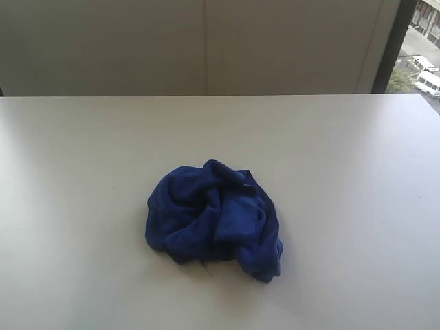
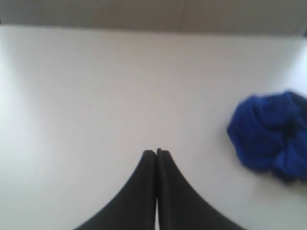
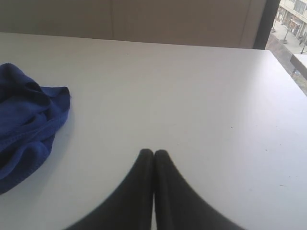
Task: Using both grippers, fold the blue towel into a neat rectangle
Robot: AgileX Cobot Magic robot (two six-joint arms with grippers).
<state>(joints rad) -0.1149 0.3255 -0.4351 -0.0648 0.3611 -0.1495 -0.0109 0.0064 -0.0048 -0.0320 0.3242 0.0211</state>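
Over the bare white table [image 1: 82, 151], the left gripper [image 2: 157, 152] is fully closed on nothing. The right gripper [image 3: 153, 152] is the same, tips pressed together and empty. Further out, off to the inner side of each and so between the two arms, the blue towel [image 1: 213, 210] sits in a crumpled heap near the table's centre, clear of both. No long axis reads; the edges are buried in folds. It looks bigger in the right wrist view, so the right arm is probably nearer.
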